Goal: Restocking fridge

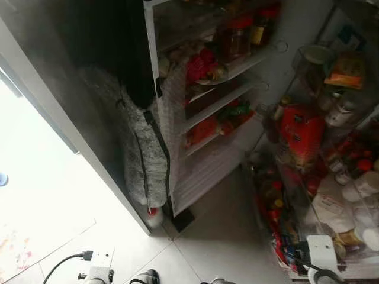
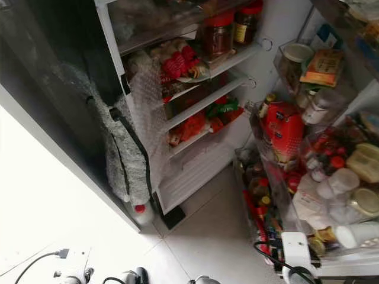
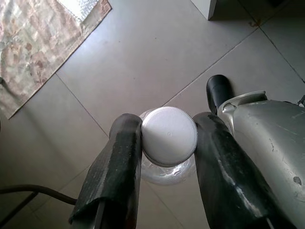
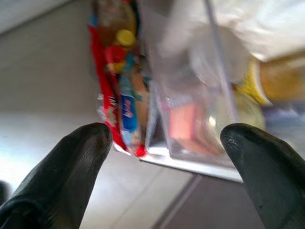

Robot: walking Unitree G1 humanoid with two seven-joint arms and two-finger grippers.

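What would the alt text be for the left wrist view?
The left gripper is shut on a clear bottle with a white cap, seen from above. Below is a pale tiled floor, with a patterned mat at one corner.

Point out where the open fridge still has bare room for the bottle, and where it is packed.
Bare white shelves low in the fridge, under the red and green packets, look free. The upper shelf with jars and the door racks are crowded. The left gripper holds the white-capped bottle over bare floor tiles.
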